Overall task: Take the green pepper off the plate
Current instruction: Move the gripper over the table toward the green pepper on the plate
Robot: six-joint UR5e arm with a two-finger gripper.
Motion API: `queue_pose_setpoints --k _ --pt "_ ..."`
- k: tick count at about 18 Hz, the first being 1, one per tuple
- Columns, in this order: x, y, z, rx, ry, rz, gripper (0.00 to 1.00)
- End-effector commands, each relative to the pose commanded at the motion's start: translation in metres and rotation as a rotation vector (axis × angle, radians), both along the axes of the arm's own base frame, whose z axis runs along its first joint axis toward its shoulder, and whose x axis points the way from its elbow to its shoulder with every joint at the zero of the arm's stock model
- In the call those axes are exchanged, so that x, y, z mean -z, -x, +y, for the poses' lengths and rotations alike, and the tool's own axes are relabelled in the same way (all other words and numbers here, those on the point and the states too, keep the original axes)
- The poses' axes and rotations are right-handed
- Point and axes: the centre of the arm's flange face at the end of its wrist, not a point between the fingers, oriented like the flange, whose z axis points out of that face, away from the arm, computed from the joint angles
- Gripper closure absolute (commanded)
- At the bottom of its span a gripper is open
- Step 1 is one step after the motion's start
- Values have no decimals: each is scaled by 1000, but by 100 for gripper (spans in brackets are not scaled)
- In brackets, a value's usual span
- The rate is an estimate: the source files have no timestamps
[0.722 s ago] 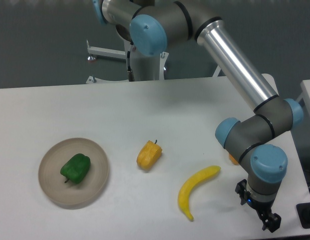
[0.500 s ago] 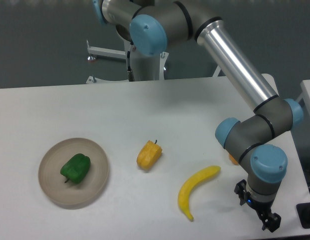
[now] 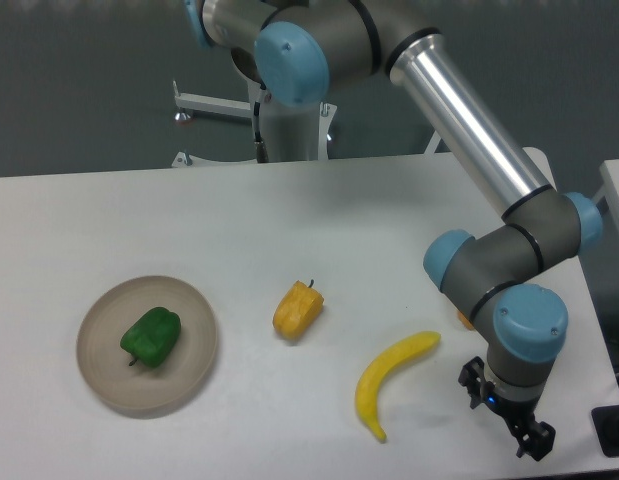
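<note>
The green pepper (image 3: pixel 151 337) lies on the round beige-grey plate (image 3: pixel 195 363) at the left of the white table. My gripper (image 3: pixel 534 445) hangs at the table's front right corner, far from the plate, with nothing seen in it. Its fingers are small and dark at the frame's lower edge, and they are open.
A yellow-orange pepper (image 3: pixel 297 310) lies near the table's middle. A yellow banana (image 3: pixel 389 380) lies just left of the gripper. A small orange thing (image 3: pixel 465 321) peeks out behind the arm's wrist. A dark object (image 3: pixel 614 430) sits at the right edge.
The arm's wrist and gripper have shifted slightly to the left. The pepper, plate and other items have not moved.
</note>
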Motion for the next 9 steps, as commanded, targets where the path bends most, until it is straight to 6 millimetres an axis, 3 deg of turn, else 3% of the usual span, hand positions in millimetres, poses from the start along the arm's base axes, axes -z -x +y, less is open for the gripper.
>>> queue_pose_setpoints --k 5,7,9 --pt "-66 -74 -10 -196 -91 -173 0" --pt "-75 -117 -7 -286 -102 -230 0" --pt "-84 -140 -10 -362 -126 -269 0"
